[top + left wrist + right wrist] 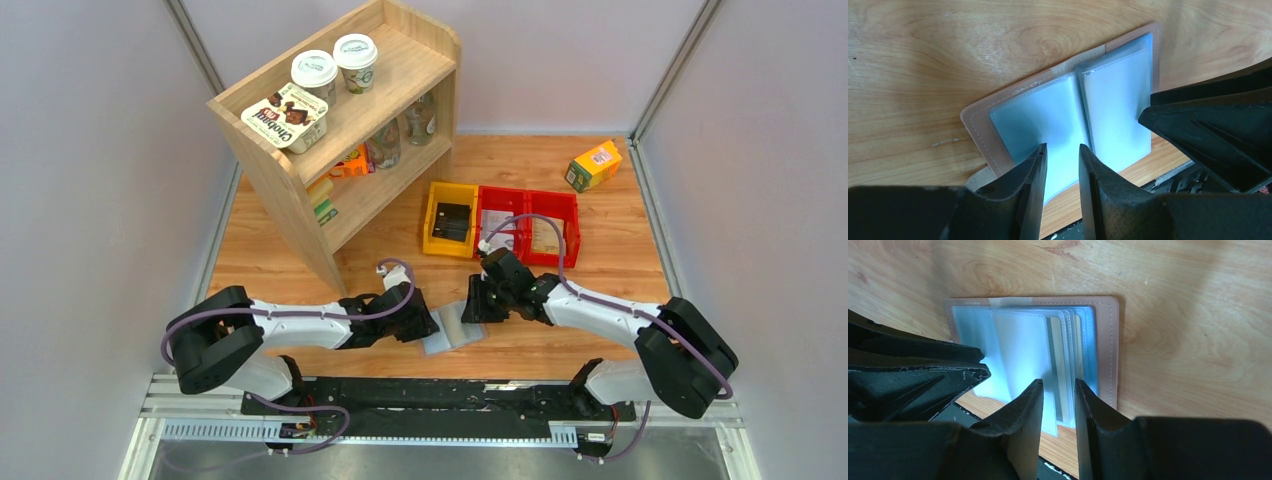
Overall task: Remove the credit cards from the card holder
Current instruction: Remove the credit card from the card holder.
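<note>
The card holder [455, 330] lies open and flat on the wooden table between my two grippers. In the left wrist view its grey-blue clear pockets [1108, 100] sit inside a taupe border. In the right wrist view the card holder [1108, 340] shows several clear sleeves fanned out, with a thin tan strip of a credit card [1053, 350] between them. My left gripper [1061, 150] hovers over the left panel, jaws narrowly apart and empty. My right gripper [1058, 385] is over the fanned sleeves, jaws narrowly apart with nothing between them.
A wooden shelf [340, 130] with cups and a snack pack stands at the back left. A yellow bin [450, 218] and two red bins [528, 228] sit behind the card holder. A green-orange box [593, 164] lies at the back right.
</note>
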{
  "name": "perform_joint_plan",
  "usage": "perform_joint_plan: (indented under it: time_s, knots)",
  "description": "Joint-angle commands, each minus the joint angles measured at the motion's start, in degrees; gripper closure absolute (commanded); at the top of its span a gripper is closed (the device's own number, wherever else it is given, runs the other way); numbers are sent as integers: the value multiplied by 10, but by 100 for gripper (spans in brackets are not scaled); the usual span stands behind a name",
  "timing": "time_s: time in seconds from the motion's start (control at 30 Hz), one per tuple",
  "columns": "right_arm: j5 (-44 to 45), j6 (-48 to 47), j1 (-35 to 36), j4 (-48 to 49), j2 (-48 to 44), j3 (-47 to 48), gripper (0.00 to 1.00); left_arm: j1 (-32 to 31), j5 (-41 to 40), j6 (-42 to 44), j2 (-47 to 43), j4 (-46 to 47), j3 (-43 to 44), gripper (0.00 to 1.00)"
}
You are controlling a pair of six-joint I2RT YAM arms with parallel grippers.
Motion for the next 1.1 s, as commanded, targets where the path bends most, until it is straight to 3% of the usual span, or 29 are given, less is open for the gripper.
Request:
perform_joint_plan:
  time_s: [0.0, 0.2, 0.43, 0.57, 0.8, 1.07]
  knots:
    - [-39, 14, 7, 46, -7, 14, 69, 1, 13, -5, 12, 0, -11, 62]
    - [-64, 20, 9, 67, -7, 11, 67, 1, 15, -3, 11, 5, -13, 62]
    - [-81, 28, 13, 84, -23, 8, 55, 1, 15, -5, 6, 16, -21, 62]
    - [-67, 27, 13, 77, -33, 5, 54, 1, 15, -5, 5, 19, -23, 62]
    - [-56, 26, 13, 76, -53, 1, 74, 1, 17, -6, 4, 22, -25, 62]
    - [-75, 28, 14, 98, -30, -3, 90, 1, 16, -6, 1, 23, -27, 63]
